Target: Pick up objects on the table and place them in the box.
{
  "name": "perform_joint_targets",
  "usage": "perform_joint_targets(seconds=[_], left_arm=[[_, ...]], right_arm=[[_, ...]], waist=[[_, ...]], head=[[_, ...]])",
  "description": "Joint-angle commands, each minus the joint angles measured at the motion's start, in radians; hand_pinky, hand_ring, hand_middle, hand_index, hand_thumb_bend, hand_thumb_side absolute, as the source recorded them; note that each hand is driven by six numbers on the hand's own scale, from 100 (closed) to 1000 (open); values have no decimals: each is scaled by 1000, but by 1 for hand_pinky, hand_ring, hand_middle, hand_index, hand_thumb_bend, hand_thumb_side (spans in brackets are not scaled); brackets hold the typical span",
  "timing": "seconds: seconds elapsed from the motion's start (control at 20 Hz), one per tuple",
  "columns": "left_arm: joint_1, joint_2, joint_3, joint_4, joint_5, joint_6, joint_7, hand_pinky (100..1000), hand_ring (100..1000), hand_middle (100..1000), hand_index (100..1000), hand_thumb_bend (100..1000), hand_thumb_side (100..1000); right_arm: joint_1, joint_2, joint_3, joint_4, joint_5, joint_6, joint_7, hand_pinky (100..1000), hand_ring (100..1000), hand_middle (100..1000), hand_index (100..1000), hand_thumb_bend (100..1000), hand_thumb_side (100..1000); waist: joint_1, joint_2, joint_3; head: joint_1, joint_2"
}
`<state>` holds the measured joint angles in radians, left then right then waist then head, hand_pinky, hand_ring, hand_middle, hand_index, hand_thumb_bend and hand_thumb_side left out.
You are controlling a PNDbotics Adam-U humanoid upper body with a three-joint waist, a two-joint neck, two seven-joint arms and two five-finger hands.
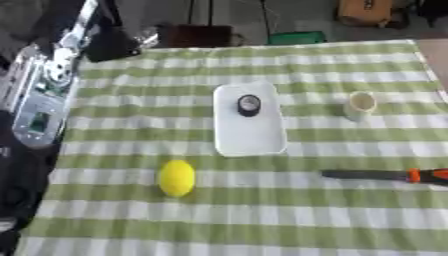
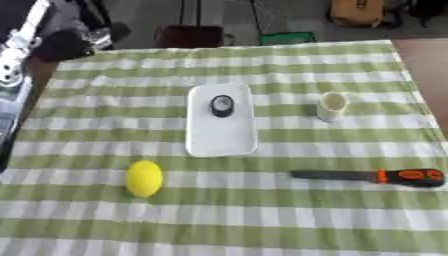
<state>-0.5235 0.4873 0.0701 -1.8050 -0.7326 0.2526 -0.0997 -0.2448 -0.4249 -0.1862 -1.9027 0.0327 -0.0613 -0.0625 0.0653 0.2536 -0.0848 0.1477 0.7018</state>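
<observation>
knife (image 1: 385,175) handle cut off — right hand unseen

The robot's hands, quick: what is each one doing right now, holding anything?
Left hand: open above the table at the top left, holding nothing.
Right hand: not in view.

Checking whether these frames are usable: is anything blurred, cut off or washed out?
Left eye view: soft all over; the knife runs off the right edge. Right eye view: equally soft, but the knife shows whole; the tray is bright white, its rim faint; the dark round thing on it is soft but recognisable as a roll of tape.
</observation>
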Motion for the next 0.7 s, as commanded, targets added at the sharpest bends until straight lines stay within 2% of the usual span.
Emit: perform_joint_targets(seconds=[0.05,0.25,0.7], left_arm=[[62,10,58,-43,73,19,75,857,826,825,760,781,800],[106,-7,71,-45,125,2,122,858,824,826,762,772,797],[126,-26,72,-50,162,-28,151,851,821,824,761,763,791]], right_arm=[[-5,-10,-9,-13,-4,-1,-2,607,654,714,816,509,731],[-7,-10,-7,-13,-5,-1,0,607,654,715,816,506,731],[-10,-13,-7,-13,-5,-1,1,606,653,715,816,504,730]], waist=[[-8,-20,14],[-9,-24,26],[-9,-25,26]], head=[[6,17],[16,23],[31,24]])
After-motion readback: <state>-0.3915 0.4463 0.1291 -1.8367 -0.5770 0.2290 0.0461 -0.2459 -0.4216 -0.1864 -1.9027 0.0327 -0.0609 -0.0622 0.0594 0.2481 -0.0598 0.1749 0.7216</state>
